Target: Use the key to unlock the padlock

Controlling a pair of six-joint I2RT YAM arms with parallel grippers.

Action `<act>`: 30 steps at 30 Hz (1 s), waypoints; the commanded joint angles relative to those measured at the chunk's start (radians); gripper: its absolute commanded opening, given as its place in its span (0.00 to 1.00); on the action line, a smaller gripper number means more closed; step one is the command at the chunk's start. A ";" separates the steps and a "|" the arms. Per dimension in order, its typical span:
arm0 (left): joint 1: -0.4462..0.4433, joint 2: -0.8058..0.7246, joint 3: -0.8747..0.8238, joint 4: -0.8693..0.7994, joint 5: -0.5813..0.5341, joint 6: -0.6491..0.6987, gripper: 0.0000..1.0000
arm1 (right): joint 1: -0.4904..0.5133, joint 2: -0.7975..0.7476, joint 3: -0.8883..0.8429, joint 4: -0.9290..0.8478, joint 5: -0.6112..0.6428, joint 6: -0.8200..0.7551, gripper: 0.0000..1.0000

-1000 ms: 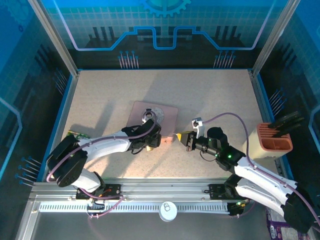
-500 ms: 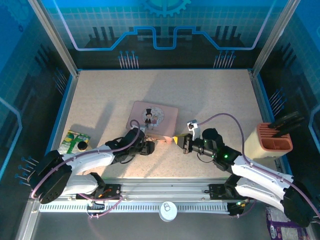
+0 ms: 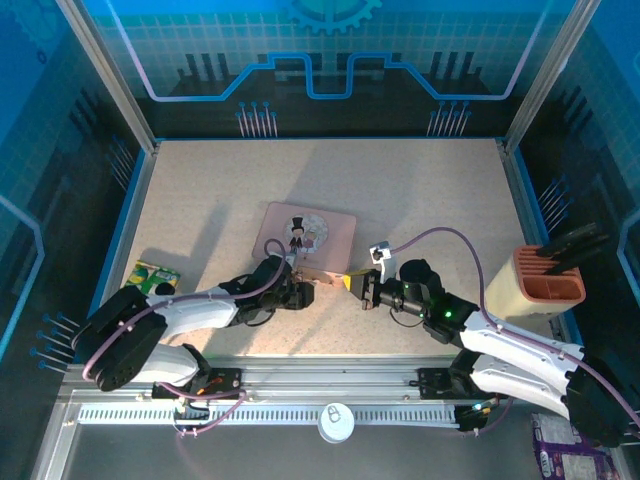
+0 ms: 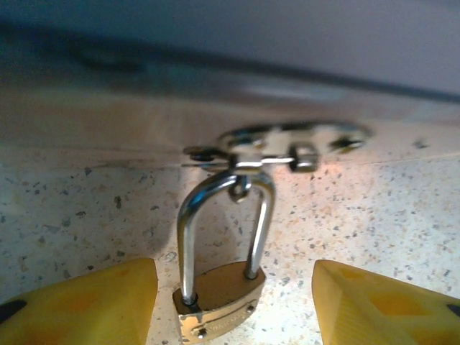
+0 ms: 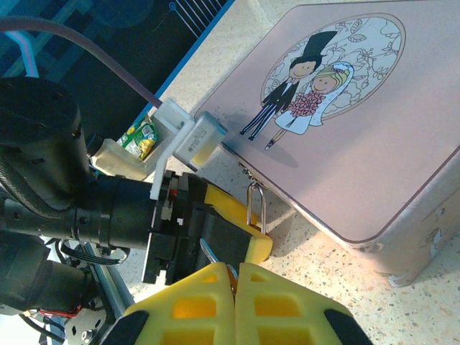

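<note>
The surface [image 3: 200, 190] offers open room beyond the far side of the pink tin [image 3: 335, 232], yet both arms crowd its near edge, where the hasp sits. There the left gripper [image 3: 300, 293] holds its 2 fingers [image 4: 86, 302] spread either side of the padlock [image 4: 219, 302], probably to steady it. The padlock hangs from the tin's hasp, its body on the surface. Just beside it, the right gripper [image 5: 235, 284] pinches what looks like the key [image 5: 210, 251], leaving little room between the grippers
</note>
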 commanded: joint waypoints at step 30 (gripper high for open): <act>-0.039 0.004 -0.008 0.066 0.017 -0.095 0.17 | 0.020 0.002 -0.009 0.046 0.036 0.048 0.00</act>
